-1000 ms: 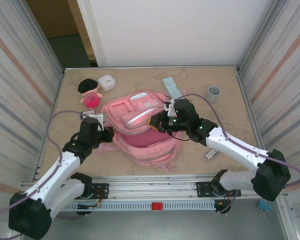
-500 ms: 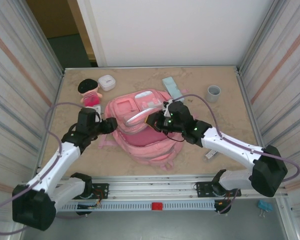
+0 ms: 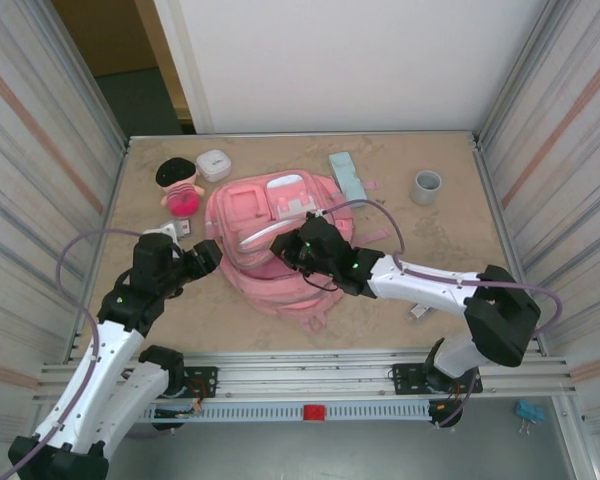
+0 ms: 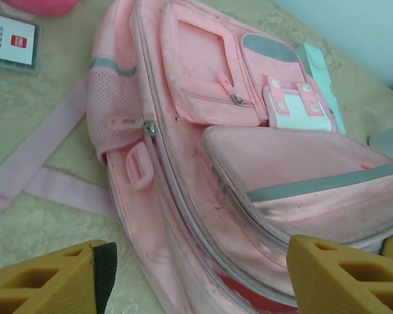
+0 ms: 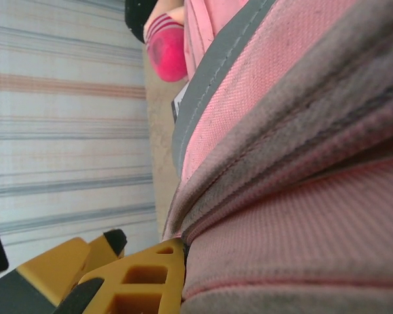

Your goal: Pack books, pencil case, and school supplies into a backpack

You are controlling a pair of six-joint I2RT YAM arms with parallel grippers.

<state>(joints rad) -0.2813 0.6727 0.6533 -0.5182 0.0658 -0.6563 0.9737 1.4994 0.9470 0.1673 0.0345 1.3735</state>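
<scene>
The pink backpack (image 3: pixel 270 215) lies flat mid-table, front pockets up (image 4: pixel 209 85). My right gripper (image 3: pixel 286 249) is shut on the fabric edge of its flap (image 5: pixel 295 150); one yellow finger (image 5: pixel 144 281) presses against that fabric. My left gripper (image 3: pixel 204 257) is open at the backpack's left side, its fingers straddling the zip edge (image 4: pixel 200 261) without touching it; a red lining shows in the gap. The mint-green pencil case (image 3: pixel 346 176) lies just behind the backpack's top right (image 4: pixel 321 72). A small white stick (image 3: pixel 417 311) lies beside my right forearm. The books are out of view.
A black-haired pink doll (image 3: pixel 180 186) and a small white box (image 3: pixel 213 164) sit at the back left. A grey cup (image 3: pixel 427 185) stands at the back right. A white printed card (image 3: pixel 176 230) lies by my left gripper (image 4: pixel 10 40). Pink straps (image 4: pixel 46 163) trail on the table.
My left gripper has opened and let go of the backpack's left edge. My right gripper has moved left with the flap, and the backpack has shifted back and left.
</scene>
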